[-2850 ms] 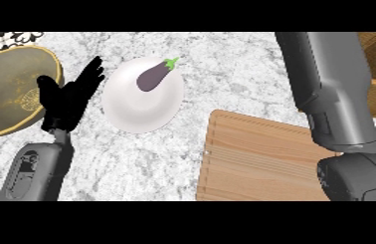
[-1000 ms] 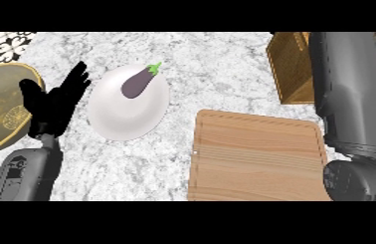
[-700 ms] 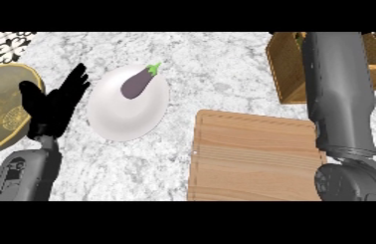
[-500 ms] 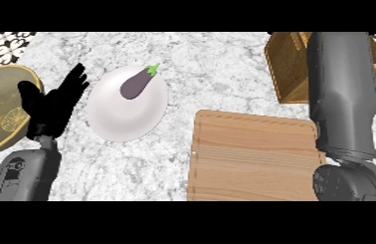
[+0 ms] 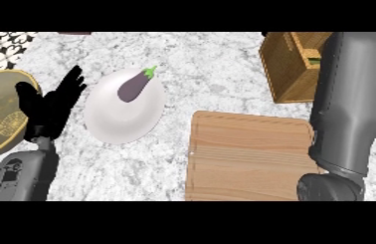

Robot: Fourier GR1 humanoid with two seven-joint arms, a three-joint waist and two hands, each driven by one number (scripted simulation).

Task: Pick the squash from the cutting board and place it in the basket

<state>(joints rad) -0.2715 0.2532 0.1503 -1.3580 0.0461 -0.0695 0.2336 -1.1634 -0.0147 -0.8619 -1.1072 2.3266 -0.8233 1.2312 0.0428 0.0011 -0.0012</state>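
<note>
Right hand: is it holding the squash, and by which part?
Cannot be told. The right forearm reaches over the basket, and the hand itself is out of sight. The cutting board is bare. The left hand rests open, holding nothing.

just the one head view, looking steeply down, close over the counter [image 5: 220,63], forearms entering from the near edge

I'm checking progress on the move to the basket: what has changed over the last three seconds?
The right arm has reached forward over the basket, which has come into view at upper right. The left hand stays open at the left; eggplant and plate unmoved, board bare.
</note>
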